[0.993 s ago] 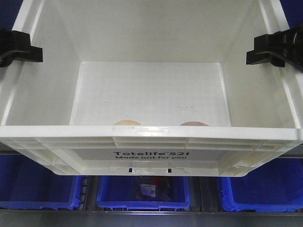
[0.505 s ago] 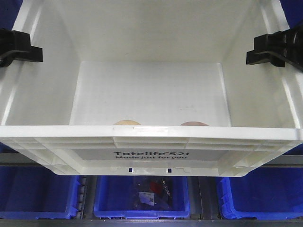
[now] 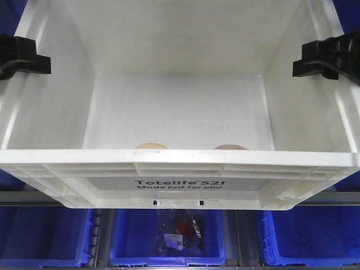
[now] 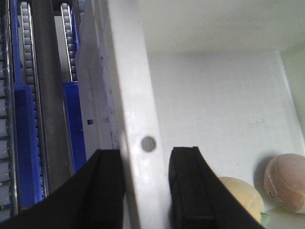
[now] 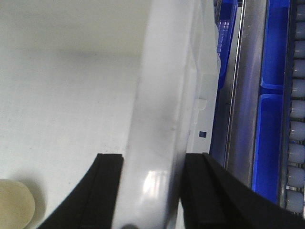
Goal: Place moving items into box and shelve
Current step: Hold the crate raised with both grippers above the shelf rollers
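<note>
On your left, the left gripper (image 3: 19, 59) is clamped on the box (image 3: 180, 163), one black finger on each side of the left rim; the left wrist view shows the rim squeezed between the two pads (image 4: 188, 186), just below a small round hole in the plastic. The box itself is a large white rectangular crate with a ribbed rim and smooth inner walls, and its front face reads "Totelife 521 Made just for you" in black. It fills most of the front view and sits above a row of blue bins (image 3: 166, 239); the middle bin holds some small packaged items too blurred to make out.

Inside the box, low against the near wall, you can see the tops of the two moving items. The yellowish-tan lump (image 3: 150, 145) lies left of centre, and the pinkish-beige lump (image 3: 230, 147) lies to its right, apart from it. In the left wrist view the pinkish one shows a pale seam line and a small dark mark.

On your right, the right gripper (image 3: 326, 56) grips the right rim the same way, its fingers (image 5: 107, 191) pressed on both faces of the wall.
</note>
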Robot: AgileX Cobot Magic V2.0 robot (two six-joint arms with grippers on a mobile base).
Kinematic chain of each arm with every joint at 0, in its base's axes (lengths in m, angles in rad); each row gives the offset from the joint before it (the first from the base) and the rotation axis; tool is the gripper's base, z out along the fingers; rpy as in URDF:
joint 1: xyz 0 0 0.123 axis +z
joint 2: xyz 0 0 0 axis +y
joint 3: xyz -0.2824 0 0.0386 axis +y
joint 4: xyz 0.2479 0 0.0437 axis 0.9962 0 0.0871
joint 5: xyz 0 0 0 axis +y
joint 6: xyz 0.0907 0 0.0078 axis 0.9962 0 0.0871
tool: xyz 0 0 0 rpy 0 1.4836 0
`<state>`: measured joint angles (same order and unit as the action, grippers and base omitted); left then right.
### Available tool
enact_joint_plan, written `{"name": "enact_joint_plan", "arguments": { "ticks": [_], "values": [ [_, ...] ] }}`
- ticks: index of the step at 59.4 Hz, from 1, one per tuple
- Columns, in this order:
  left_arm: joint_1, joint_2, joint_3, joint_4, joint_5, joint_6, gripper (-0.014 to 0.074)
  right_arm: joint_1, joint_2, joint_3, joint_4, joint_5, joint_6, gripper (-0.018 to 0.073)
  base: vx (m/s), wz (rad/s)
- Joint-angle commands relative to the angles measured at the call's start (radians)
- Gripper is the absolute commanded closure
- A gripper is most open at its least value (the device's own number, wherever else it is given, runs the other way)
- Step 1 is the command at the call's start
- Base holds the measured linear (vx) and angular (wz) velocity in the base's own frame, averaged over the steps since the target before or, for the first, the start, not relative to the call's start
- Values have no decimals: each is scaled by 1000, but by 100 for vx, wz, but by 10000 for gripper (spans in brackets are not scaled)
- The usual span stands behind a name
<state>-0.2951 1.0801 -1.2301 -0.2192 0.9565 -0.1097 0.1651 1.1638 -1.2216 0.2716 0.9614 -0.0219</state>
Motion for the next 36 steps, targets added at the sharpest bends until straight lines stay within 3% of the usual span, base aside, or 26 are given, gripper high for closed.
{"name": "enact_joint_plan", "arguments": {
  "ticks": [1,36],
  "values": [
    [-6,-29,-49,-21,-130,16,603,-5,-31,-38,23,-129,-18,565,3,-1],
    [-6,-29,-49,-21,-130,16,603,-5,-31,-38,23,-129,-18,565,2,0]
  ]
}}
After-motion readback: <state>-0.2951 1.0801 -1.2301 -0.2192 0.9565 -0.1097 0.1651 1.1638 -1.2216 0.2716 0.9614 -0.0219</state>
